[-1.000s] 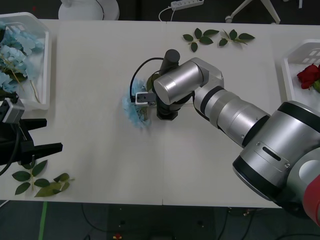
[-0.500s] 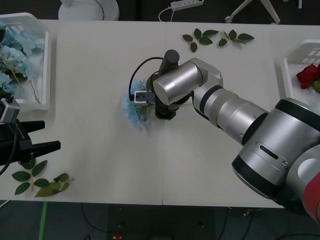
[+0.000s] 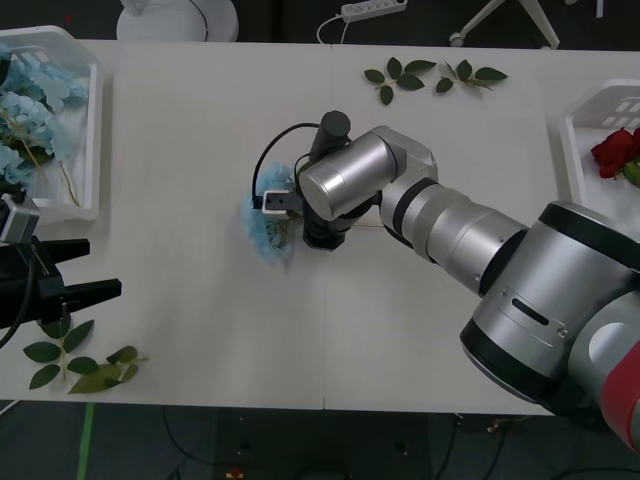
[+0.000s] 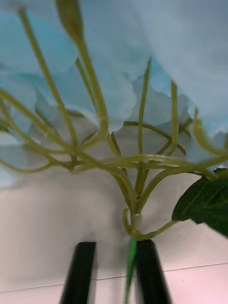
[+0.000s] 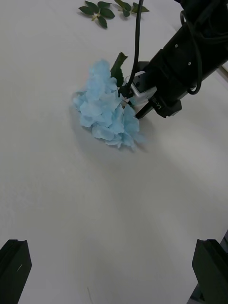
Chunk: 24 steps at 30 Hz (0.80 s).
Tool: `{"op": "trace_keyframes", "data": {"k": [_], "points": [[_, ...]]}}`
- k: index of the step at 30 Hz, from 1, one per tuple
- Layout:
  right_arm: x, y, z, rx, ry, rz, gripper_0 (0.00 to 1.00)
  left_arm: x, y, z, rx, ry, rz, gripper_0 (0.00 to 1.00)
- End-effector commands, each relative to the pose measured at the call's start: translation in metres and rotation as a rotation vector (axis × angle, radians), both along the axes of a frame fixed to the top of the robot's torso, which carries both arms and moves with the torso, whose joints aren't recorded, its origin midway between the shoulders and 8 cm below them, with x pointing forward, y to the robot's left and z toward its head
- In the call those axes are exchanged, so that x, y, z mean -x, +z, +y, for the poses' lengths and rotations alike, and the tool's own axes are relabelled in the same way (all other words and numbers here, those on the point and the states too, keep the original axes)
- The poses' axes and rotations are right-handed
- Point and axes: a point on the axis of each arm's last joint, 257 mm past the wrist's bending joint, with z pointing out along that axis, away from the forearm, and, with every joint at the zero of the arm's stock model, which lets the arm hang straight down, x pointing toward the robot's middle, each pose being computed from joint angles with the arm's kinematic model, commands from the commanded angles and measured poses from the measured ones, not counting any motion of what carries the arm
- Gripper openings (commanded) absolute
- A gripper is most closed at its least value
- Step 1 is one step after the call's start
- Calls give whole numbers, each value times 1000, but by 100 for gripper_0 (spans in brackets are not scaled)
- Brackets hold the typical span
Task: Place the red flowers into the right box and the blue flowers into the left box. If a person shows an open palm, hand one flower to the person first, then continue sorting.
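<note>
At mid-table my right gripper (image 4: 112, 270) is down over a blue flower (image 3: 268, 222), black fingers (image 4: 80, 270) drawn close with its thin stem (image 4: 131, 259) running between them; I don't have it pinched yet, as a gap remains beside the stem. When I lift, that stem could slip out or the head could twist and drop. My left gripper (image 5: 114, 273) waits spread open near the left box (image 3: 88, 150). Red flowers (image 3: 616, 152) sit in the right box (image 3: 590, 110); loose leaf sprigs (image 3: 428, 75) lie beyond, blocking nothing.
</note>
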Motion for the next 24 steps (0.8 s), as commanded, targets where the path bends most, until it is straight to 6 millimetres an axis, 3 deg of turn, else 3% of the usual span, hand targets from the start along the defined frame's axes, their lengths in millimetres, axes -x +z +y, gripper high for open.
{"op": "trace_keyframes", "data": {"k": [1, 6, 10, 17, 19, 24], "points": [[57, -78, -8, 23, -29, 124, 0, -8, 15, -10, 30, -13, -22, 100], [61, -79, -12, 24, -44, 151, 0, -8, 12, -11, 30, -17, -15, 100], [59, -51, -6, -32, -60, 210, 0, -8, 13, -12, 31, -18, -17, 100], [52, 44, 17, -230, -15, 271, 0, -8, 12, -13, 32, -20, -16, 100], [53, 80, 31, -360, 3, 288, 0, -7, 11, -14, 37, -21, -11, 100], [59, 142, 62, -642, 20, 335, 0, -7, 12, -14, 38, -23, -13, 100]]}}
